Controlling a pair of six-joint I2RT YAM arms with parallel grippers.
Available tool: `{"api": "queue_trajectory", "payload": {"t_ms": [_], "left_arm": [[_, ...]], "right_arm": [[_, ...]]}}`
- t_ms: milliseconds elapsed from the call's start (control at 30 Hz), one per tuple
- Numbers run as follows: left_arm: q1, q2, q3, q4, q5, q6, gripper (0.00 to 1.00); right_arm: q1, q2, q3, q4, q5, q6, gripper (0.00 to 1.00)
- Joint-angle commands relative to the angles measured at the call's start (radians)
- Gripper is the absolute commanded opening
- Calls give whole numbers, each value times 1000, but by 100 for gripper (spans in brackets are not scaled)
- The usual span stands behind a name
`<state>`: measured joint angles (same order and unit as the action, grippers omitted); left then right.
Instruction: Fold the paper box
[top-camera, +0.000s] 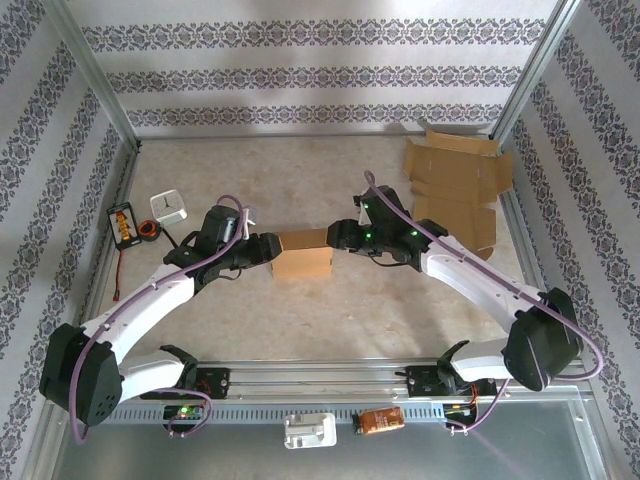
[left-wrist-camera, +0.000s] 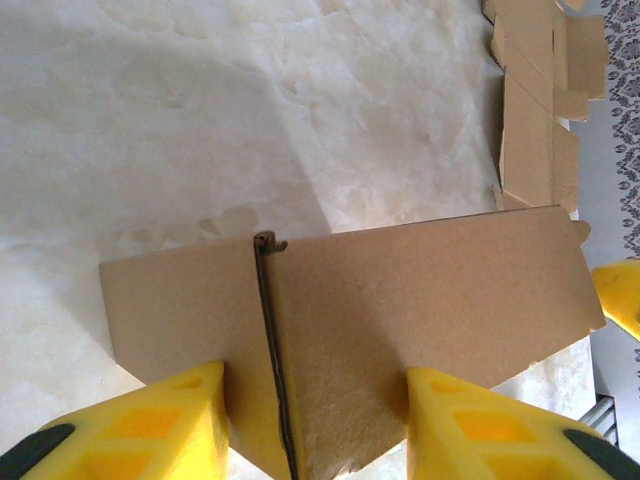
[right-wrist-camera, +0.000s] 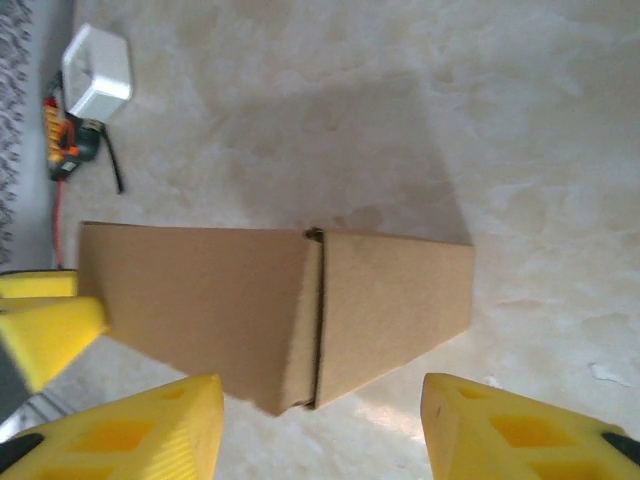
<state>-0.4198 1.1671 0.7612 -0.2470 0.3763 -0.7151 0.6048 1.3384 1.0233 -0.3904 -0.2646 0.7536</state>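
Mid-fold at frame centre: paper box (top-camera: 303, 255) flanked by left gripper (left-wrist-camera: 315, 372) and right gripper (right-wrist-camera: 322, 385), both spread, clamping nothing; next, likely pressing seam flaps shut squarely.

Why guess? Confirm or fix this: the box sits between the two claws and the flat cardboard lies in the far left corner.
No. The box sits between the left claw and right claw, but the flat cardboard lies in the far right corner; top external view shows it.
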Motion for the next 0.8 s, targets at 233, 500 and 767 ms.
{"api": "queue_trajectory", "payload": {"t_ms": [233,500,767], "left_arm": [[-11,3,-13,-47,-23,32,41],[-40,-59,-55,-141,133,80,37],[-194,-415,-155,-320,-46,-32,58]], "right_arm": [[15,86,-23,48,3,-11,39],[127,-6,-171,-25,132,-12,17],[214,-411,-332,-272,202,114,32]]}}
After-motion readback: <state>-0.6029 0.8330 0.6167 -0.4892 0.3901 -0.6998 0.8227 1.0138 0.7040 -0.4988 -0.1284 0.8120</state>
